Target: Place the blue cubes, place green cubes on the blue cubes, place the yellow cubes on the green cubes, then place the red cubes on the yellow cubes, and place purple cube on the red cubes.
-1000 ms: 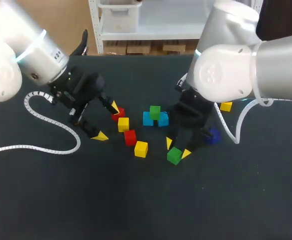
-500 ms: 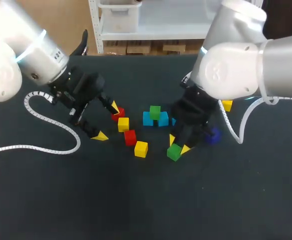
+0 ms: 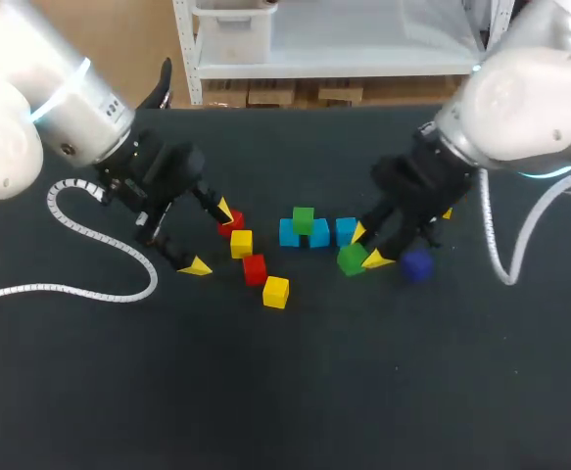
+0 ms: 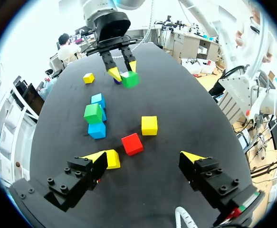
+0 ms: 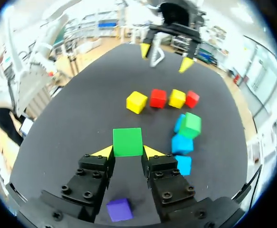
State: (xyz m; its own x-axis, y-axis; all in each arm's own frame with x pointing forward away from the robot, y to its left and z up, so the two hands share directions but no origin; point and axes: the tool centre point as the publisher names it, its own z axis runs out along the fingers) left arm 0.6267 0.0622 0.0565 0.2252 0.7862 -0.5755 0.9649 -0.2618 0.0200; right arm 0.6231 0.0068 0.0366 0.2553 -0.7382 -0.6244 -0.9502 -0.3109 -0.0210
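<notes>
Right gripper [image 5: 127, 153] pinches a green cube [image 5: 127, 141] between its two yellow tips, one tip pressed to each side. From the head view I see that cube just beside the lone blue cube [image 3: 346, 230], on the side nearer the camera, with the purple cube [image 3: 416, 265] near it on the dark table [image 3: 285, 392]. In the right wrist view the purple cube lies under the gripper's body. I cannot tell whether the held cube touches the table.

At the middle stands a blue pair [image 3: 304, 236], two cubes side by side with a narrow gap between them, and a second green cube [image 3: 303, 219] sits on top across the gap. The lone blue cube is just beside this pair.

My left gripper [image 3: 211, 238] is spread wide and holds nothing. One tip is just beside a red cube [image 3: 231, 223]. From there a row runs toward the camera: a yellow cube [image 3: 241, 243], another red cube [image 3: 255, 268], then another yellow cube [image 3: 276, 292]. A third yellow cube [image 3: 444, 209] peeks out past my right arm.
</notes>
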